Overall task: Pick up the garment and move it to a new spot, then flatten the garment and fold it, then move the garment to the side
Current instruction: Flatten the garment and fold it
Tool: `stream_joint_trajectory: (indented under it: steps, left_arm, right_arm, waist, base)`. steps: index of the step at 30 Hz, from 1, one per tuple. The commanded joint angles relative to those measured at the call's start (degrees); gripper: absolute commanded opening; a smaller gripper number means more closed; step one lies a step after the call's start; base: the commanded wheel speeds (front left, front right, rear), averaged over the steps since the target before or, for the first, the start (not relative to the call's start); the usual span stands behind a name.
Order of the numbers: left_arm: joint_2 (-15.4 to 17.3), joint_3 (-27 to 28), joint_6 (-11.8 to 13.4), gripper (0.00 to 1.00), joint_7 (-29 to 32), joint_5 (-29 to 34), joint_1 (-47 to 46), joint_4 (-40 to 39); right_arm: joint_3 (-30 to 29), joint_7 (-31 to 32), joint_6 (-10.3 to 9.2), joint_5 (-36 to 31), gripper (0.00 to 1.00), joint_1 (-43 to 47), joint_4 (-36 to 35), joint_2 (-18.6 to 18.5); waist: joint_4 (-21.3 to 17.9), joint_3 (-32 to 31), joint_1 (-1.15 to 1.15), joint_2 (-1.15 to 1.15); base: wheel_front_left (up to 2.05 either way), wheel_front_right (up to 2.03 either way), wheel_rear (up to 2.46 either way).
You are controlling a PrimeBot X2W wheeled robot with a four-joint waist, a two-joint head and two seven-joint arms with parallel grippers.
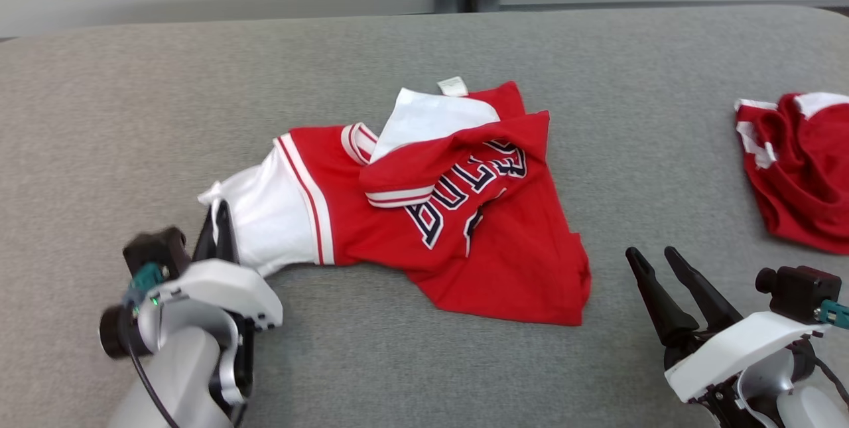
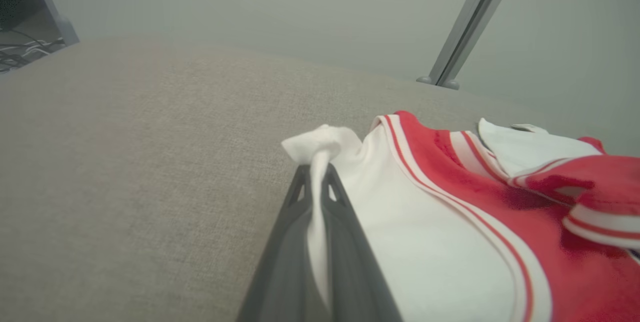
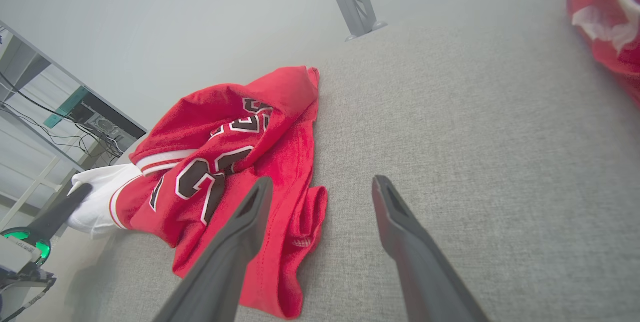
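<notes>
Head view: the red-and-white garment (image 1: 464, 229) lies crumpled mid-counter (image 1: 132, 116), its white corner at the near left. Left wrist view: the left end effector (image 2: 316, 174) is clenched on that corner's tip; lift slowly, lest it slip. Right wrist view: the right end effector (image 3: 322, 184) hangs released near the red hem, ready to assist.

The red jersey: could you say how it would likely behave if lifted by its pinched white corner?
Probably floppy: the jersey lies crumpled in soft folds. It would likely drape from the left gripper, which pinches only a thin corner, so it might slip.
</notes>
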Motion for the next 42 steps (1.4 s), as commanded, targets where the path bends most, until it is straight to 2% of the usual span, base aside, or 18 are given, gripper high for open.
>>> stream_joint_trajectory:
  steps: [1, 4, 8, 13, 19, 29, 31, 32, 36, 42]
  left_arm:
    - [-0.27, 0.99, 0.78, 0.00, -0.20, 0.96, 2.18, -2.18]
    - [-1.47, 3.04, 2.32, 0.00, -0.20, 2.73, 7.56, -7.26]
    - [-3.31, 5.56, 3.09, 0.00, -0.21, 5.07, 12.06, -11.22]
    - [-5.08, 7.45, 2.46, 0.00, -0.21, 7.46, 15.82, -12.12]
    - [-6.59, 8.92, 1.15, 0.00, -0.22, 8.92, 19.26, -10.99]
    - [-7.53, 7.12, -0.57, 0.00, -0.21, 10.01, 22.15, -8.83]
    - [-7.42, 7.16, -0.78, 0.80, -0.22, 10.31, 21.99, -9.36]
    - [-7.21, 7.33, -0.75, 1.00, -0.22, 10.33, 21.94, -9.81]
    - [-5.48, 8.37, 0.08, 1.00, -0.21, 10.73, 22.87, -12.28]
    - [0.24, 9.84, 3.04, 1.00, 0.95, 13.28, 25.27, -22.24]
  right_arm:
    - [-0.68, 0.38, 0.01, -0.34, 1.00, 0.81, 0.02, -0.05]
    - [-2.26, 1.40, 0.01, -1.03, 1.00, 1.76, 0.16, 0.51]
    - [-3.79, 2.52, 0.01, -1.95, 1.00, 2.66, -0.44, 1.13]
    - [-4.65, 3.84, 0.01, -2.77, 1.00, 3.27, -1.28, 1.67]
    - [-5.68, 4.74, 0.01, -3.45, 1.00, 4.45, -2.16, 2.27]
    - [-6.95, 4.88, 0.01, -4.06, 1.00, 5.44, -2.61, 3.19]
    - [-6.97, 4.76, 0.01, -4.17, 1.00, 5.51, -2.64, 3.38]
    - [-6.97, 4.65, 0.01, -4.21, 1.00, 5.53, -2.72, 3.50]
    - [-6.85, 4.65, 0.01, -4.33, 1.00, 5.74, -2.87, 3.88]
    - [-6.60, 4.57, 0.01, -4.32, 1.00, 5.80, -3.20, 4.16]
  waist:
    - [2.37, -1.18, 0.00, 0.00]
    - [4.20, -1.23, 0.00, 0.00]
    - [6.03, -0.91, 0.00, 0.00]
    - [7.01, -0.76, 0.00, 0.00]
    - [6.14, -1.09, 0.00, 0.00]
    - [4.48, -1.87, 0.00, 0.00]
    - [4.40, -2.17, 0.00, 0.00]
    - [4.39, -2.32, 0.00, 0.00]
    - [4.27, -2.97, 0.00, 0.00]
    - [3.73, -3.59, 0.00, 0.00]
  base:
    - [0.00, 0.00, 0.00]
    - [0.00, 0.00, 0.00]
    - [0.00, 0.00, 0.00]
    - [0.00, 0.00, 0.00]
    - [0.00, 0.00, 0.00]
    - [0.00, 0.00, 0.00]
    - [0.00, 0.00, 0.00]
    - [0.00, 0.00, 0.00]
    - [0.00, 0.00, 0.00]
    - [0.00, 0.00, 0.00]
